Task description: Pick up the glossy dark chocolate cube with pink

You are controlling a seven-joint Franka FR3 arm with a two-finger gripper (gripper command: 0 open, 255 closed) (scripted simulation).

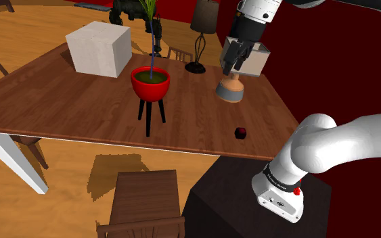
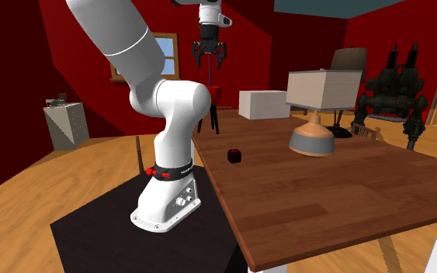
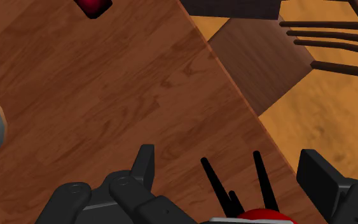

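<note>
Nearest, lower right of the shoulder view: the black stand (image 1: 222, 209) w/ the arm's white base on it. Just past it is the wood-grain worktop (image 1: 80, 108). Close to its near edge sits the cube (image 1: 241, 132), small and dark w/ a pinkish-red face showing. It's alone, nothing touching it. In the second exterior view the cube (image 2: 234, 156) is mid-frame, by the worktop edge nearest the arm's base. It's well apart from the round grey-and-tan lamp base (image 2: 312, 139) to its right.

Handling, my read:
- Tiny, so prob. v. light.
- Looks stiff and hard-edged, no sign it's fragile.
- Glossy finish means slick faces, so it could squirt out if pinched off-centre or on a corner.
- Best hold: two opposite flat sides, pads square to them, centred.
- Take it low, close to the worktop, since there's little height to grab.

The claw (image 1: 231, 66) hangs high over the worktop's near edge, upper right of the shoulder view. In frame it's just above the lamp base. It is spread wide w/ nothing in it. In the wrist view the claw (image 3: 228, 159) has its fingers well apart, w/ bare wood and a red pot's rim below between them. The cube (image 3: 93, 6) lies well ahead of the fingertips, not between them. So it prob. needs a shift along the near edge toward the arm's base + a long descent.

Farthest: red pot (image 1: 150, 82) on black legs mid-frame, white box (image 1: 99, 49) upper left, dark-shaded lamp (image 1: 202, 34) top centre.
</note>
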